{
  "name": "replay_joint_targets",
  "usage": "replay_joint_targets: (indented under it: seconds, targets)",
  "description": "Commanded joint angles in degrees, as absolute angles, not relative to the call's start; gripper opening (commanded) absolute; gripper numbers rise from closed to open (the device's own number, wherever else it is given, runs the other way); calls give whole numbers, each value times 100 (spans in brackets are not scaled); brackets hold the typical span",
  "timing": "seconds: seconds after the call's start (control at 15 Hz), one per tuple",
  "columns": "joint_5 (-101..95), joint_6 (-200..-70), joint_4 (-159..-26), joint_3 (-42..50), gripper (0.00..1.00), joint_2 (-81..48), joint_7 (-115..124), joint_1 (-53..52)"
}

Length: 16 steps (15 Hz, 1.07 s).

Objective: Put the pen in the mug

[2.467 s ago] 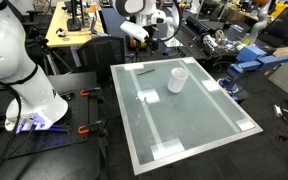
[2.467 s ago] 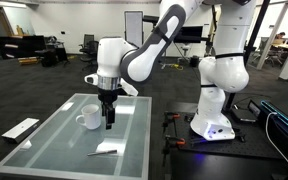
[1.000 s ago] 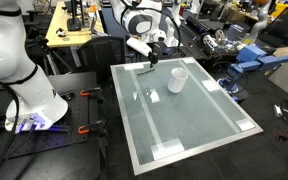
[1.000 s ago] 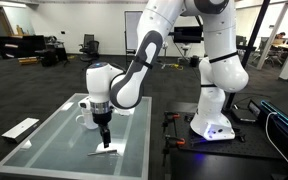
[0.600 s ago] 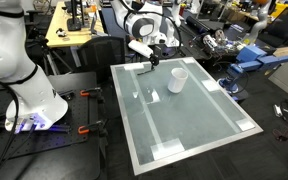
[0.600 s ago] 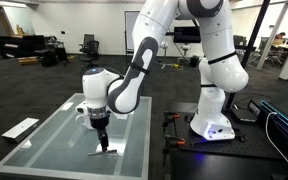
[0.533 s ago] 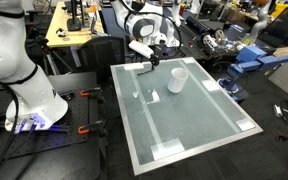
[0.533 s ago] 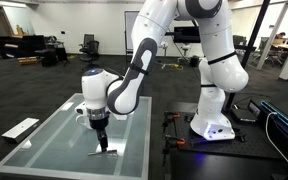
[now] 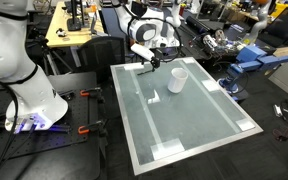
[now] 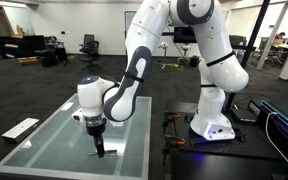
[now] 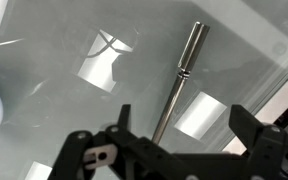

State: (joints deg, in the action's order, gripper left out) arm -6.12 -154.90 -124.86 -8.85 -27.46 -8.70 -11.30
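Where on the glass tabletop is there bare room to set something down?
The wide stretch of glass tabletop between the small white mug and the white corner light reflection is bare. Crowded: the corner where the gripper hangs over the slim silver pen.

The frosted glass table carries an upright white mug, a slim metallic pen lying flat, and several white reflections of ceiling lights.

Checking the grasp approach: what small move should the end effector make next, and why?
Probably lower slightly and close. In the wrist view the pen lies flat between the fingers of the open end effector, not yet gripped, and the mug stands apart from it.
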Motion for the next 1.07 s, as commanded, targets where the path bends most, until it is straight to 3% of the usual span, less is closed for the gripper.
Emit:
replay_joint_targets:
  seconds: [0.0,0.2,0.47,0.53,0.6,0.67,0.73,1.0]
  targets:
    - [-795,-15615,-12325,-735,100,-2921,-512,-1300]
    - [-794,-15598,-12262,-707,93,-3001,-437,-1337]
    - [-768,-15587,-12217,-706,69,-3077,-428,-1346]
    - [-755,-15588,-12214,-716,71,-3094,-440,-1334]
    - [-757,-15590,-12209,-712,65,-3106,-438,-1335]
    - [-759,-15595,-12203,-708,46,-3119,-435,-1338]
    - [-759,-15600,-12201,-708,45,-3130,-438,-1338]
    - [-762,-15619,-12211,-707,14,-3141,-441,-1339]
